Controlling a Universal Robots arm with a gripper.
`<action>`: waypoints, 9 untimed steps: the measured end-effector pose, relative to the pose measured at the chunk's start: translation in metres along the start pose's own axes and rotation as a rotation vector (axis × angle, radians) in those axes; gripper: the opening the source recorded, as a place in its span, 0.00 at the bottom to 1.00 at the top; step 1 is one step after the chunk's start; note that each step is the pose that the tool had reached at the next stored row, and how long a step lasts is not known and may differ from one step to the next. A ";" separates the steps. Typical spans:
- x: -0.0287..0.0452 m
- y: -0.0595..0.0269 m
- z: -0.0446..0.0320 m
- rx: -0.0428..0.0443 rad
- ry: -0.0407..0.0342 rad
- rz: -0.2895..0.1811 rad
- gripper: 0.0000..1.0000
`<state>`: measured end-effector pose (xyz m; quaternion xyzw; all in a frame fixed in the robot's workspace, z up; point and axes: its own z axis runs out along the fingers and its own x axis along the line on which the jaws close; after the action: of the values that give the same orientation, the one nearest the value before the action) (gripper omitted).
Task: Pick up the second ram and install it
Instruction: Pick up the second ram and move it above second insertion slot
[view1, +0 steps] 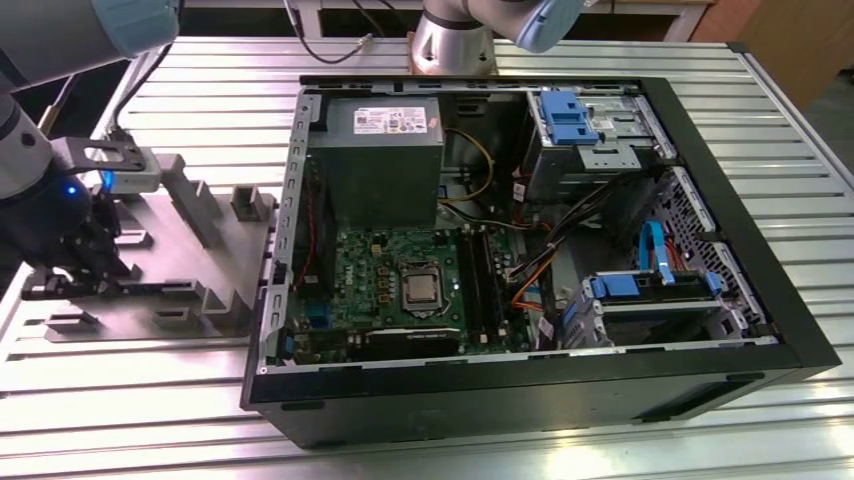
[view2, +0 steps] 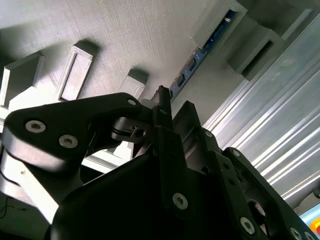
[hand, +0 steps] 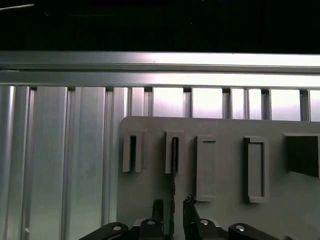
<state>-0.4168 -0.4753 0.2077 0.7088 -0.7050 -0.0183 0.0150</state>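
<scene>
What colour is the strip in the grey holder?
Dark blue; the thin circuit-board strip shows best in the second wrist view.

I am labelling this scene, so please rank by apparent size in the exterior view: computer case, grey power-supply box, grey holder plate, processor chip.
1. computer case
2. grey holder plate, though the arm hides part of it
3. grey power-supply box
4. processor chip, clearly the smallest

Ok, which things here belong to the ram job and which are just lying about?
Job in hand: second ram; tool straddling it; grey holder plate; memory slots.
Lying about: power-supply box; blue drive latches; processor socket.
</scene>
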 end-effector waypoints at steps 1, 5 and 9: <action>0.0000 0.0000 0.0007 -0.0001 0.0005 -0.010 0.30; 0.0003 0.0012 0.0035 -0.0001 0.0012 -0.025 0.30; 0.0004 0.0016 0.0077 -0.0001 0.0013 -0.028 0.30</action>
<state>-0.4188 -0.4756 0.2001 0.7185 -0.6951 -0.0180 0.0152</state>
